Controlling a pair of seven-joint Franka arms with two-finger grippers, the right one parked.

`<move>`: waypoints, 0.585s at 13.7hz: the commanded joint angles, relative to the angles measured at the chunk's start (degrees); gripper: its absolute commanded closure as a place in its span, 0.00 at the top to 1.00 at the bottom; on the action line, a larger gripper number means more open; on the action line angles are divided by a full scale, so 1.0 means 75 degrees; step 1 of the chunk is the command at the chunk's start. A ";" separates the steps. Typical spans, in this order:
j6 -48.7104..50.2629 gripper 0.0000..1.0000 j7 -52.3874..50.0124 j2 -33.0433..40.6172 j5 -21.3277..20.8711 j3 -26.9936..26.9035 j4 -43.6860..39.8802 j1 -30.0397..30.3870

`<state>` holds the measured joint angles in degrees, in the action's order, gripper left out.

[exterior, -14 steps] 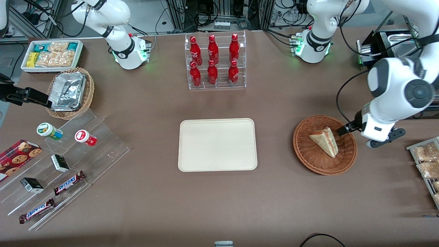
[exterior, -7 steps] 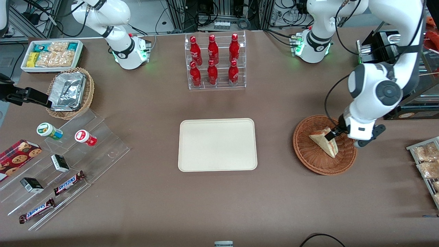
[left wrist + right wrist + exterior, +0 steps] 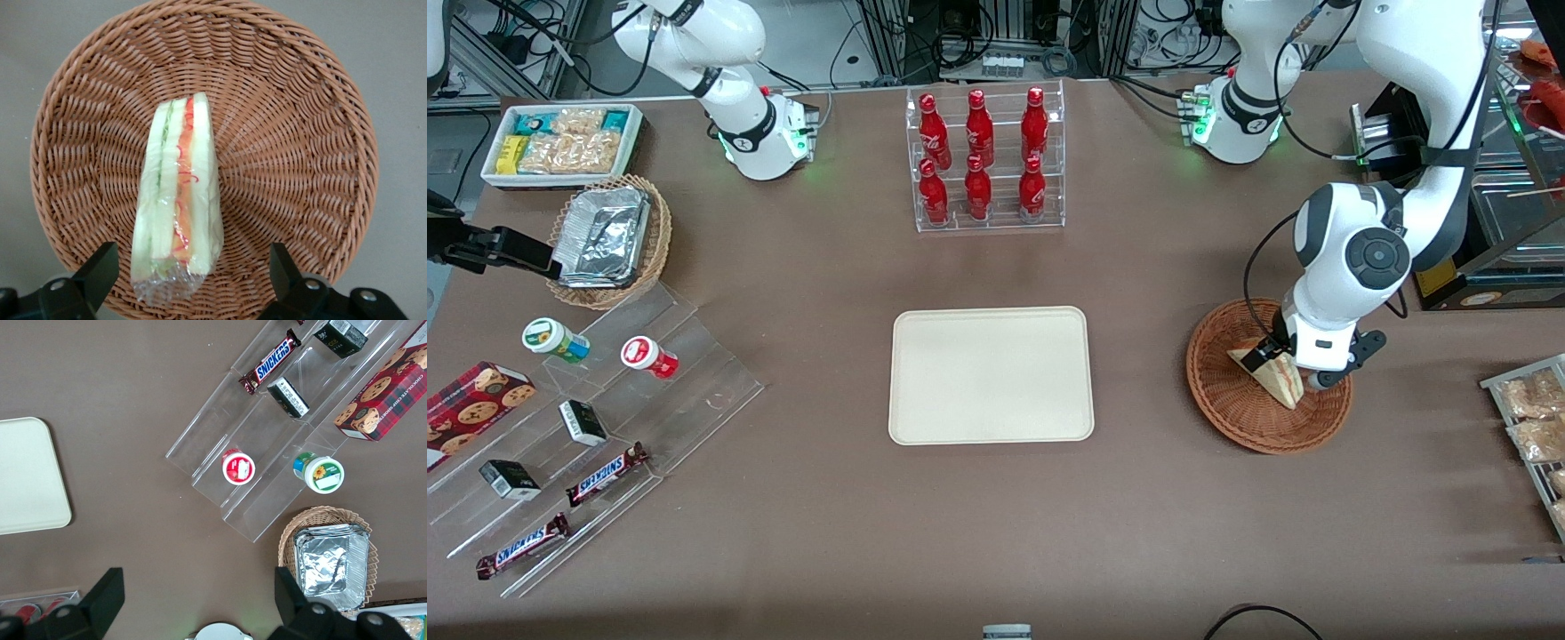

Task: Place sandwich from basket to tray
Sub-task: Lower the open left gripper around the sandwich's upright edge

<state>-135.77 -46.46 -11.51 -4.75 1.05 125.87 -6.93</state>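
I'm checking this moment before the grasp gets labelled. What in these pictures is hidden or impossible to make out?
- Front view: the arm's wrist covers part of the sandwich and the basket.
- Front view: the hand is over the sandwich; contact cannot be told.
- Left wrist view: the fingers straddle the sandwich, open; their bases are cut off by the edge.
- Tray: fully visible.

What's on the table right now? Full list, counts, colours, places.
sandwich: 1, white with red-green filling, in basket
basket: 1, reddish-brown wicker, working arm's end
tray: 1, cream, table centre
cola bottles: 6, red, clear rack above tray
foil basket: 1, tan, parked arm's end
snack bin: 1, white, beside foil basket
Snickers bars: 2, brown, acrylic steps
cups: 2, green-lidded and red-lidded, acrylic steps
cookie box: 1, red
tool: open, over sandwich
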 commanded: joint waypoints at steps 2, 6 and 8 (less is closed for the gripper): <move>-0.0108 1.00 -0.0297 0.0024 -0.0186 -0.0034 0.0186 0.0010; -0.0132 1.00 -0.0321 -0.0153 -0.0221 -0.0058 0.0244 0.0033; -0.0167 1.00 -0.0345 -0.0257 -0.0327 -0.0209 0.0245 0.0057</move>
<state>-135.78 -47.79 -12.92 -5.63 0.38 127.17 -6.73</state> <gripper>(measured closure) 0.000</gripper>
